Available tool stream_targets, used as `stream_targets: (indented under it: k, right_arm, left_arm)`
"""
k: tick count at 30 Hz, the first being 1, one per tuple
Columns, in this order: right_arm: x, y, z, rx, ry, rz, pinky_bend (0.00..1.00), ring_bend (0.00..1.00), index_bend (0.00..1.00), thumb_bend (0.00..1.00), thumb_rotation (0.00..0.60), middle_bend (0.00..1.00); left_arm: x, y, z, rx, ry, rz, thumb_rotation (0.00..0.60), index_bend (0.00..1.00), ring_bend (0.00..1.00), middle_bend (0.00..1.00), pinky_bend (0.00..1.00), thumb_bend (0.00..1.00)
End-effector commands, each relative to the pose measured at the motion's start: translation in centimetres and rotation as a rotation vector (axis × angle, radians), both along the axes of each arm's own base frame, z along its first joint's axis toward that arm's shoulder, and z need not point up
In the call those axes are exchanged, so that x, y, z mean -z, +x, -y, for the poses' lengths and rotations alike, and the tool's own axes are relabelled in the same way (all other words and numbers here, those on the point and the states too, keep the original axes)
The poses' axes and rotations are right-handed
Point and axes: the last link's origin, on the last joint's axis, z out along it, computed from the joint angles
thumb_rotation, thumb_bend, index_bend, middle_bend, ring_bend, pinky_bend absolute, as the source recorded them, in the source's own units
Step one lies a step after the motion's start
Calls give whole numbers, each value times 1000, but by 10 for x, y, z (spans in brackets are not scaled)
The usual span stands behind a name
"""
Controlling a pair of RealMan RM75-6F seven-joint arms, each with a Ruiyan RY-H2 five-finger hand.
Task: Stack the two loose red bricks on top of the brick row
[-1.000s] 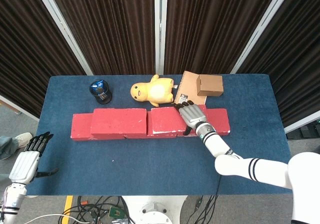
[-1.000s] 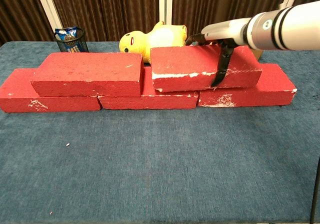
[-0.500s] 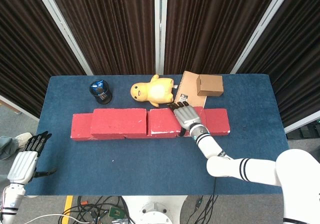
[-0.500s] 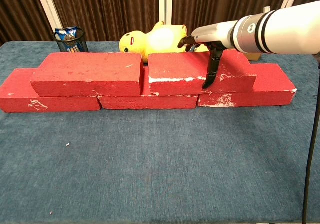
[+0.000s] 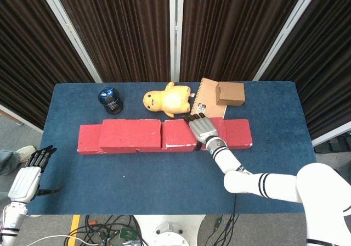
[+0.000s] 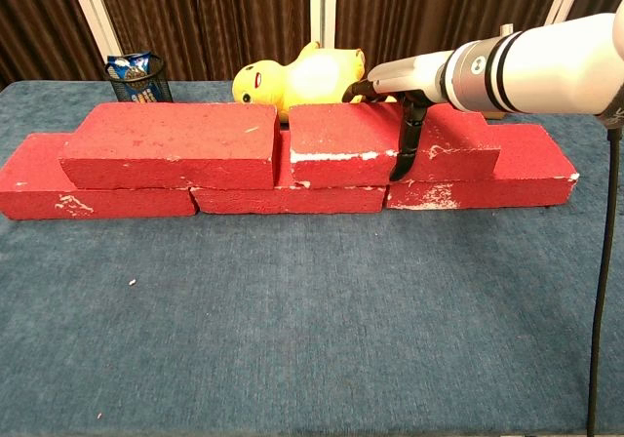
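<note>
The right robot hand (image 5: 203, 129) lay clamped over the upper rough red rectangular brick (image 6: 390, 143), which looked heavy, rigid and gritty, best gripped across its width.

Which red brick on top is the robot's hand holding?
The right-hand upper red brick. The right hand lies over its top with a finger down its front face. The left-hand upper red brick has no hand on it.
</note>
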Motion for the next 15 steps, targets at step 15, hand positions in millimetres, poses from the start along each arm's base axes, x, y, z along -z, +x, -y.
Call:
stream_targets:
  k: [15]
  right_arm:
    - [2, 1, 3, -4, -21, 29, 0, 143, 0, 0, 600, 209]
  left_arm:
    - [1, -4, 2, -12, -20, 2, 600, 0, 0, 0, 0, 51]
